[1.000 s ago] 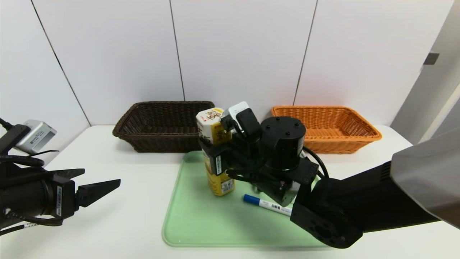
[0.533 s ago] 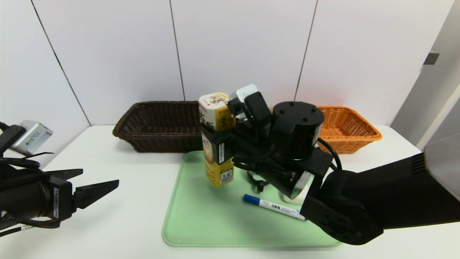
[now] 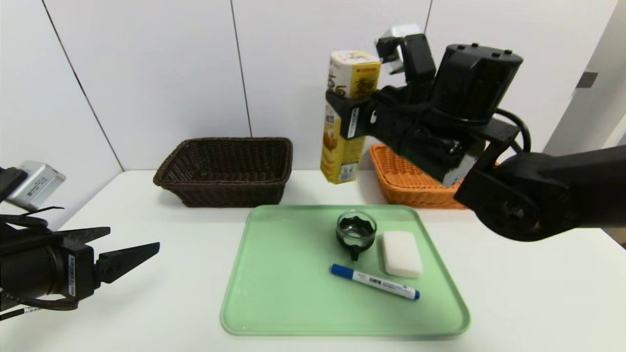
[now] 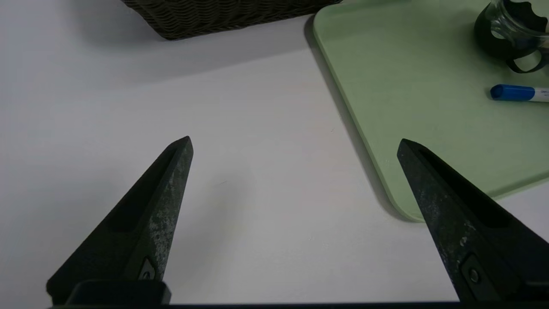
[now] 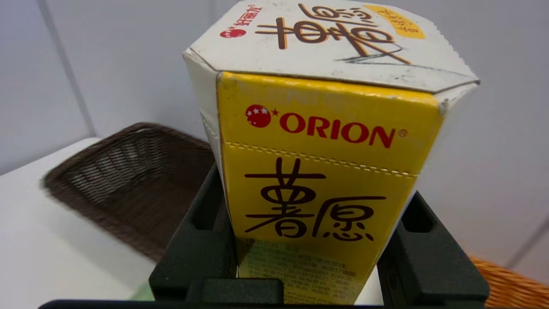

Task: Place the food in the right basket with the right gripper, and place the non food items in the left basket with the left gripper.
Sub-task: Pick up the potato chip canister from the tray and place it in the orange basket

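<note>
Above the white desk (image 3: pixel 161 293), the right tool (image 3: pixel 348 117) is clamped on the tall hexagonal yellow snack box with a white top (image 3: pixel 345 122), holding it upright in the air between the 2 baskets, near the inner edge of the orange-tan woven wicker basket (image 3: pixel 406 181). Its 2 fingers (image 5: pixel 193 253) press the box's opposite sides. On the pale green plastic tray (image 3: pixel 274 293) lie 3 items: a small clear glass cup with a black handle (image 3: pixel 356 231), a white rounded block (image 3: pixel 401 253) just beside it, and a white marker with a blue cap (image 3: pixel 374 282) in front of both. The dark brown woven wicker basket (image 3: pixel 225 171) stands behind the tray's left corner. Over the desk at the left, the left tool (image 4: pixel 295 143) hangs spread wide, gripping nothing.
</note>
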Tool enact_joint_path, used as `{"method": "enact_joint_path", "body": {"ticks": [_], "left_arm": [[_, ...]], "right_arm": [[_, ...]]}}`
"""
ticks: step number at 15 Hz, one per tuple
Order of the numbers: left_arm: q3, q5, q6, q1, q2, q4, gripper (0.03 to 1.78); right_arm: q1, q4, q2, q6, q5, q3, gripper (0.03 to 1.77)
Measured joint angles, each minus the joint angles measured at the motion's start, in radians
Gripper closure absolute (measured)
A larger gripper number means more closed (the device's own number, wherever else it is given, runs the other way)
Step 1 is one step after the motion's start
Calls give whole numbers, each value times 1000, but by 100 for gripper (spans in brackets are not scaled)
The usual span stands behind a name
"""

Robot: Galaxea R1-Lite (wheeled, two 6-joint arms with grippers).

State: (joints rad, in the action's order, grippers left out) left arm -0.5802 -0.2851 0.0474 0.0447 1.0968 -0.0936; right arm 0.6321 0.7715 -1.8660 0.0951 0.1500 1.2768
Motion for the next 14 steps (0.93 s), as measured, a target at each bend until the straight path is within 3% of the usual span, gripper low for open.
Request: {"method": "enact_joint_path", "body": {"ticks": [8,14], "left_arm": [[1,-3,-1,0,3,-1,12],[13,-3,-2,0,9,0,12]], "right_arm": [[-361,-36,-6,18,-16,41,96],[-460,-23,-29,10,-17,-22,96]]}}
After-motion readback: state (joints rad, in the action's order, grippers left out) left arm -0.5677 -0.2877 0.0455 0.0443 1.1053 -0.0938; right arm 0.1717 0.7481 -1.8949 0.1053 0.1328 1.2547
